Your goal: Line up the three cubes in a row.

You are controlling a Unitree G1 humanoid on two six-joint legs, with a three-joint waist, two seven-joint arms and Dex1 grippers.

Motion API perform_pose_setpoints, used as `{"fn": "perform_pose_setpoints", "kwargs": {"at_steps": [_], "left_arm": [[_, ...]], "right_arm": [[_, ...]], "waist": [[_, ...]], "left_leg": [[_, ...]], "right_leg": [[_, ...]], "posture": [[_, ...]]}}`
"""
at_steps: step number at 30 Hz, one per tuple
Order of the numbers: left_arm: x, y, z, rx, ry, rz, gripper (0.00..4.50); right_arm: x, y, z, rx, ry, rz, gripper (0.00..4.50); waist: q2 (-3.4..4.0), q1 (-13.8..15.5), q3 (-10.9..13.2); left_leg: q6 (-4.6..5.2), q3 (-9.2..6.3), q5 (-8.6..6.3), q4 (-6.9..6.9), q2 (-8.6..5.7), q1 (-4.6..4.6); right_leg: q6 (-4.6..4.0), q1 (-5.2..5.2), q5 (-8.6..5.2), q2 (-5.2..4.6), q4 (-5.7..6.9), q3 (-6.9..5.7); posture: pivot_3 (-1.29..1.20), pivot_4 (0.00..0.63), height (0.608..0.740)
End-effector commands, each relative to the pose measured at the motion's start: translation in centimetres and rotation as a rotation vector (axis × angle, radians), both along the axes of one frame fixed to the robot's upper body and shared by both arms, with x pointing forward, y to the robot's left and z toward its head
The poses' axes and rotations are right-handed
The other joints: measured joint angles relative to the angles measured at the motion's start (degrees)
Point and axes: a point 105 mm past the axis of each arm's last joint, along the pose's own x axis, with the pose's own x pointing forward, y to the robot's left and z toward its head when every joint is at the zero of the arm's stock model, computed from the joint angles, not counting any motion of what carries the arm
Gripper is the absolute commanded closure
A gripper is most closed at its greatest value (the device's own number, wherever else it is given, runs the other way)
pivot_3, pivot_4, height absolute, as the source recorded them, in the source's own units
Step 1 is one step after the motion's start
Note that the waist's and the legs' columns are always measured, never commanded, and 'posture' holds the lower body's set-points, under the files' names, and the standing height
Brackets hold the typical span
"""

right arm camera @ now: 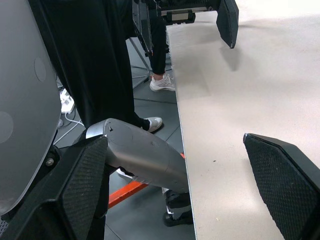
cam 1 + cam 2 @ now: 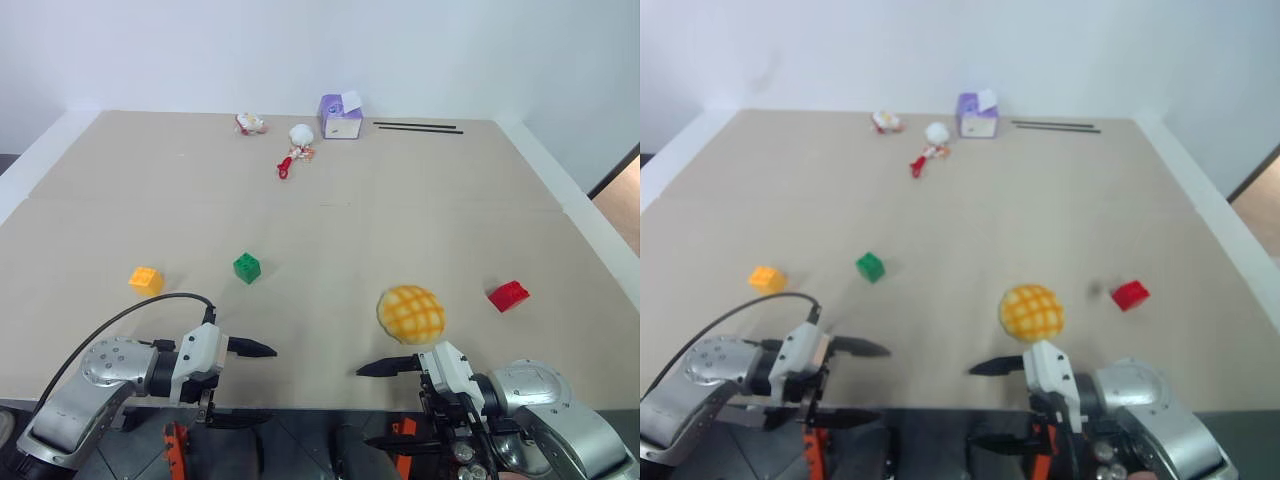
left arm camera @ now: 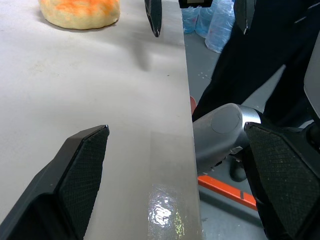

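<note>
Three cubes lie apart on the beige table (image 2: 330,220): a yellow-orange one (image 2: 146,280) at the near left, a green one (image 2: 247,267) a little to its right, and a red one (image 2: 508,295) at the near right. My left gripper (image 2: 247,385) hangs open at the table's near edge, pointing right, with nothing between its fingers (image 3: 82,172). Facing it from the right, my right gripper (image 2: 378,405) is open and empty too, its fingers (image 1: 282,182) straddling the same edge. Both grippers are well short of every cube.
A round yellow crosshatched bun (image 2: 411,313) sits just beyond my right gripper, between the green and red cubes. At the far side stand a purple-and-white box (image 2: 340,117), two black sticks (image 2: 420,127) and small toys (image 2: 298,140). A person's legs (image 1: 150,45) stand beside the table's near edge.
</note>
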Motion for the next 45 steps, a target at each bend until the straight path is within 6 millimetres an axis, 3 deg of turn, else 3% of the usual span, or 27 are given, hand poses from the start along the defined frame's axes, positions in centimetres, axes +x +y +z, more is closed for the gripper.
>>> {"fn": "perform_pose_setpoints", "kwargs": {"at_steps": [1, 8, 20, 24, 28, 31, 33, 35, 39, 45], "left_arm": [[-0.3, 0.0, 0.9, -0.003, -0.049, -0.028, 0.02], [-0.5, 0.3, 0.5, 0.007, -0.057, -0.066, 0.02], [-0.3, 1.2, 0.0, 0.022, -0.084, -0.077, 0.02], [2.2, 1.6, 3.1, -0.035, -0.107, 0.011, 0.02], [4.7, -1.1, 7.4, -0.171, -0.163, 0.1, 0.02], [5.7, -2.9, 9.1, -0.255, -0.167, 0.124, 0.02], [5.8, -4.1, 9.5, -0.289, -0.163, 0.132, 0.02], [6.2, -4.9, 9.6, -0.326, -0.16, 0.155, 0.02], [6.8, -6.1, 9.4, -0.355, -0.159, 0.173, 0.02], [7.2, -6.9, 9.5, -0.359, -0.175, 0.164, 0.0]], "right_arm": [[-0.5, -0.2, 0.2, -0.009, -0.008, 0.025, 0.0], [-1.9, -0.6, -0.7, -0.041, 0.052, 0.056, 0.0], [-1.5, -0.7, -0.2, -0.004, 0.037, 0.025, 0.0], [1.4, -1.7, 3.1, 0.095, -0.016, -0.114, 0.0], [5.2, -2.9, 5.7, 0.132, -0.075, -0.283, 0.0], [8.4, -4.2, 6.6, 0.118, -0.114, -0.442, 0.0], [9.9, -5.2, 6.5, 0.087, -0.119, -0.531, 0.0], [11.2, -6.4, 5.2, -0.016, -0.093, -0.64, 0.0], [11.4, -7.5, 1.9, -0.203, -0.014, -0.714, 0.0], [10.8, -7.5, 0.5, -0.252, 0.07, -0.714, 1.82]], "waist": [[0.0, 0.0, 0.0], [-0.01, 0.0, 0.0], [-0.01, 0.0, 0.0], [-0.04, 0.0, 0.0], [-0.06, 0.0, 0.1], [-0.07, 0.0, 0.1], [-0.06, 0.0, 0.0], [-0.06, 0.0, 0.0], [-0.06, 0.1, 0.0], [0.0, 0.0, 0.0]], "left_leg": [[0.0, 0.0, 0.0, 0.0, 0.0, 0.0], [0.0, 0.02, 0.0, -0.01, -0.02, 0.0], [0.0, 0.03, 0.0, 0.01, -0.01, 0.0], [0.0, 0.02, 0.0, 0.05, -0.01, -0.01], [0.09, 0.02, 0.06, 0.19, 0.0, 0.0], [0.1, 0.04, 0.07, 0.51, -0.03, -0.11], [0.09, 0.03, 0.05, 0.5, -0.06, -0.13], [0.1, 0.01, 0.04, 0.44, -0.1, -0.23], [0.16, -0.21, 0.0, 0.23, -0.12, -0.3], [0.17, -0.27, 0.0, 0.15, -0.12, -0.2]], "right_leg": [[0.0, 0.0, 0.0, 0.0, 0.0, 0.0], [-0.04, 0.0, -0.02, -0.03, 0.0, 0.01], [-0.04, 0.0, -0.02, -0.02, 0.0, 0.01], [-0.04, 0.01, -0.02, -0.02, 0.0, 0.01], [-0.03, 0.08, 0.01, -0.02, 0.0, 0.0], [0.14, 0.15, 0.17, -0.02, 0.01, 0.03], [0.19, 0.15, 0.21, -0.02, 0.0, 0.05], [0.21, 0.06, 0.21, 0.0, 0.0, 0.07], [0.41, 0.02, 0.18, 0.16, 0.02, 0.09], [0.38, 0.11, 0.13, 0.2, 0.04, 0.07]], "posture": [[0.0, 0.15, 0.74], [0.0, 0.15, 0.74], [0.0, 0.15, 0.74], [0.0, 0.15, 0.74], [0.0, 0.15, 0.74], [0.0, 0.15, 0.74], [0.0, 0.15, 0.74], [0.0, 0.15, 0.74], [0.0, 0.15, 0.74], [0.0, 0.15, 0.74]]}}
